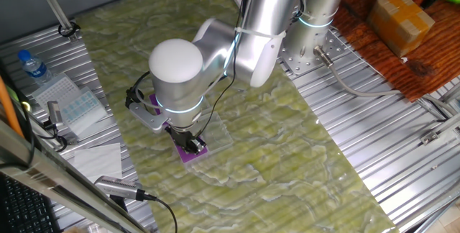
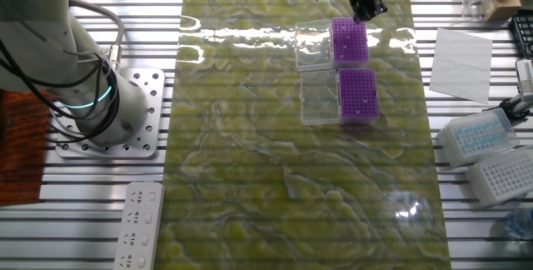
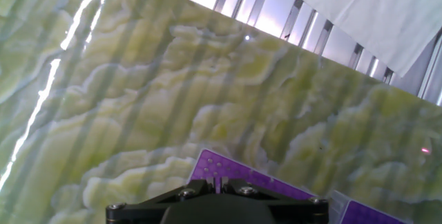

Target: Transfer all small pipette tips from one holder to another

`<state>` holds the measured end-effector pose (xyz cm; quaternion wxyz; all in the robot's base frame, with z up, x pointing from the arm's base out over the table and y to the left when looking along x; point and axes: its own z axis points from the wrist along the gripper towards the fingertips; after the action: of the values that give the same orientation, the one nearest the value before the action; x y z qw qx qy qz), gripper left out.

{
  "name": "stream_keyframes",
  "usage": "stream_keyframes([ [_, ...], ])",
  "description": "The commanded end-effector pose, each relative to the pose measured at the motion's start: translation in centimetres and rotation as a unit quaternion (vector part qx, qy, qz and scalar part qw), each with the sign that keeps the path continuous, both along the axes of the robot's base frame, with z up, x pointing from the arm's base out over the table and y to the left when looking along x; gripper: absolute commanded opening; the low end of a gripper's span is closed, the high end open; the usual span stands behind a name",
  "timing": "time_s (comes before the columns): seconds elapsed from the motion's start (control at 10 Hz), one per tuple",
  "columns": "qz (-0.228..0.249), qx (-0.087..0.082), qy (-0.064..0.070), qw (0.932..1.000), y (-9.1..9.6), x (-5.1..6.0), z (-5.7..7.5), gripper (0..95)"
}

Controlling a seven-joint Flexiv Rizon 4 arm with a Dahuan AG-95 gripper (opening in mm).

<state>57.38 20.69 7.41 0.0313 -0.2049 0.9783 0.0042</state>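
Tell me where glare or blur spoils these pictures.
The other fixed view: bright glare on the mat beside the clear lids. Hand view: a glare streak at left, whole picture soft, gripper body hiding most of the rack. One fixed view: fairly even light.

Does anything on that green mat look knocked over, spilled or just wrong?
Nothing stands out. Both purple racks sit flat and square in line on the mat, clear lids open beside them, with the gripper over the far rack's edge.

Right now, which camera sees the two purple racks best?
The other fixed view: both purple racks show whole from above, beside clear lids. In one fixed view the arm hides all but a corner. The hand view catches only rack edges.
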Motion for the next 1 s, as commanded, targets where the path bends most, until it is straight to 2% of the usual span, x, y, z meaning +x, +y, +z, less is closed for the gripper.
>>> stream_keyframes([
  [0.1,0.000,0.000,0.001,1.0000,0.01,-0.05,0.04,0.0],
  [1.0,0.006,0.000,-0.006,1.0000,-0.13,-0.16,-0.46,0.0],
])
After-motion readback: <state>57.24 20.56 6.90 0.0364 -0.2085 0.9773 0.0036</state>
